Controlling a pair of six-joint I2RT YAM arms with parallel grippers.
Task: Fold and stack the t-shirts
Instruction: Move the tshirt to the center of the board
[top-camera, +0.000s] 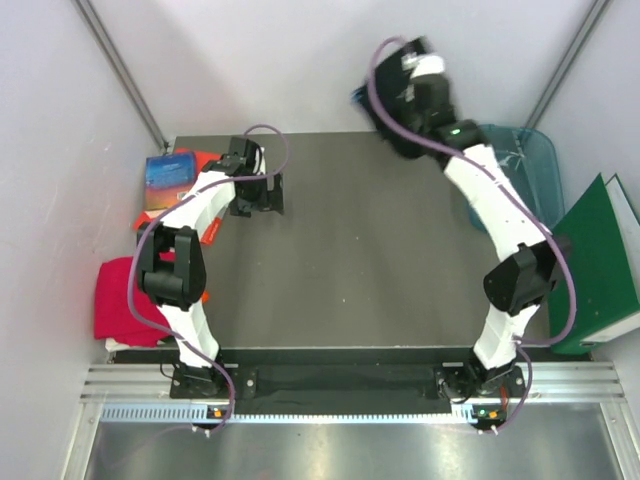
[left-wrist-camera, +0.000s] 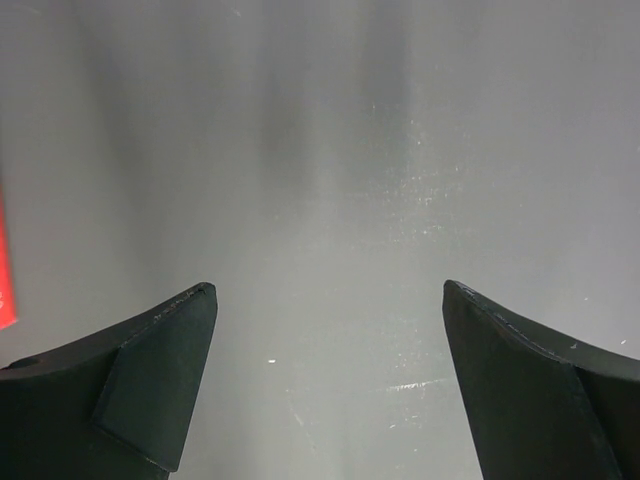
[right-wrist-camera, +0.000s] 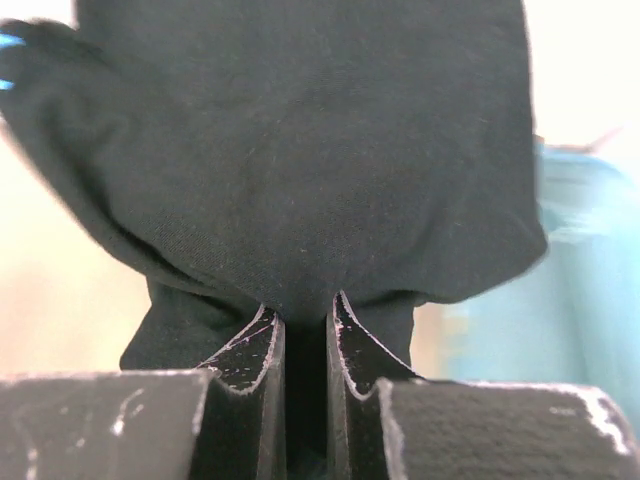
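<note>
The left claw (left-wrist-camera: 328, 300) gapes wide; the right claw (right-wrist-camera: 305, 315), arm outstretched, is clamped.

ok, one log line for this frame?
left fingers: open, empty | right fingers: shut on black t-shirt, far right | pink t-shirt: folded, far left

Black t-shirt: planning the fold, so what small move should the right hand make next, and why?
Probably carry the black t-shirt toward the middle of the table and lower it. The right hand is shut on bunched cloth, up at the far edge by the blue bin; the left hand is open.
</note>
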